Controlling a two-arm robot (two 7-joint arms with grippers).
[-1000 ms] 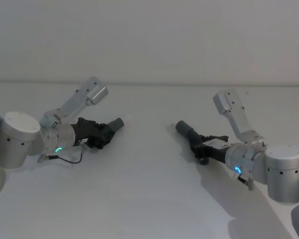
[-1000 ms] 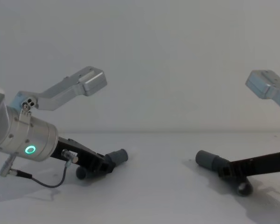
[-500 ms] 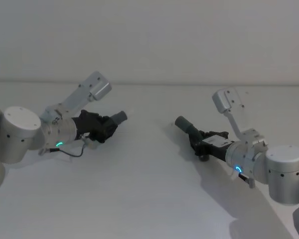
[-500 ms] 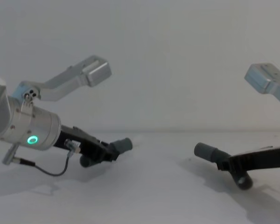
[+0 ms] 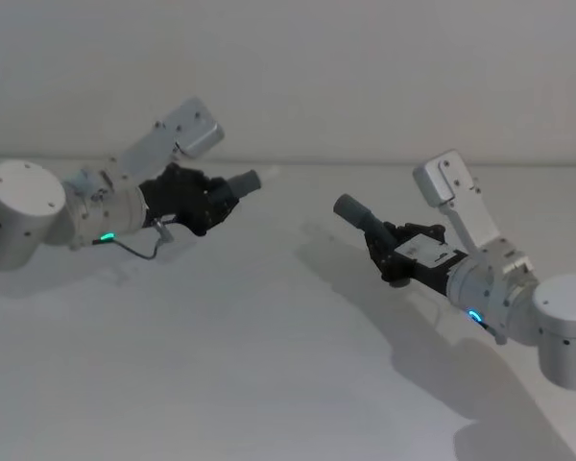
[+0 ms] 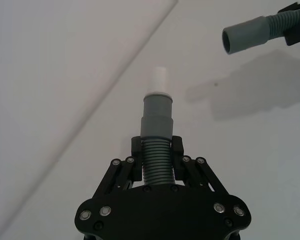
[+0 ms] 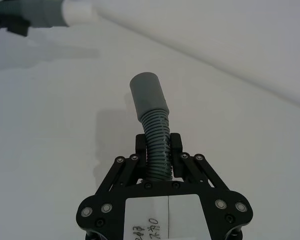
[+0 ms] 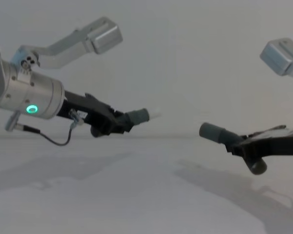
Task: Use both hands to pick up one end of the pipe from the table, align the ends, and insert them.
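Note:
Both dark grey pipe pieces are held up off the white table [image 5: 250, 365]. My left gripper [image 5: 214, 202] is shut on the ribbed body of the left pipe piece [image 6: 156, 145], whose smooth collar ends in a small white tip [image 6: 160, 80] pointing right. My right gripper [image 5: 389, 252] is shut on the ribbed body of the right pipe piece [image 7: 155, 135], its wide collar end [image 5: 349, 210] pointing left. In the chest view the white-tipped end [image 8: 145, 115] and the open collar [image 8: 211, 131] face each other across a gap, the left one higher.
The pieces' shadows fall on the bare table [image 8: 136, 195] beneath both arms. A pale wall [image 5: 317, 67] rises behind the table's far edge.
Both arms have lifted their pipe pieces off the table and risen. The left piece climbed more, and the two ends have drawn slightly closer.

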